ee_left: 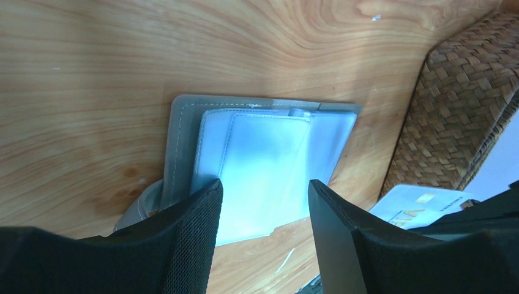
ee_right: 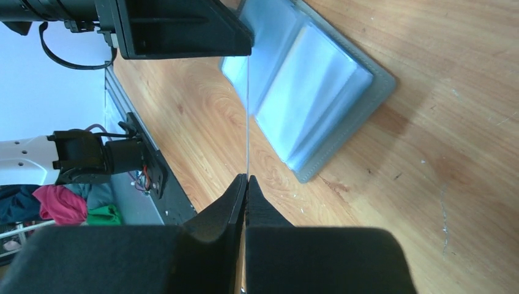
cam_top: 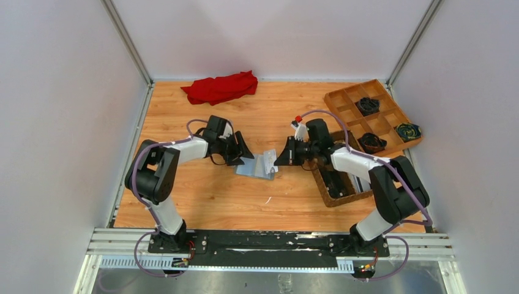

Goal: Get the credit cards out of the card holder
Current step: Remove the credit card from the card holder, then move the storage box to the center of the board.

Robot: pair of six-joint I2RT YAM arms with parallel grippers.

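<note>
Now our left hand (ee_left: 263, 188), spread open, straddles the card holder (ee_left: 263, 150) beneath it, seemingly pinning it to the tabletop (ee_left: 92, 73), while our right hand (ee_right: 246, 184) pinches a pale credit card (ee_left: 422, 205) clear

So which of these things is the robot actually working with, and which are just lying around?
In the job:
- wallet, lying open
- card, pinched in the right gripper
- left gripper, jaws apart over the wallet

Just lying about:
- red cloth
- tray
- basket
</note>
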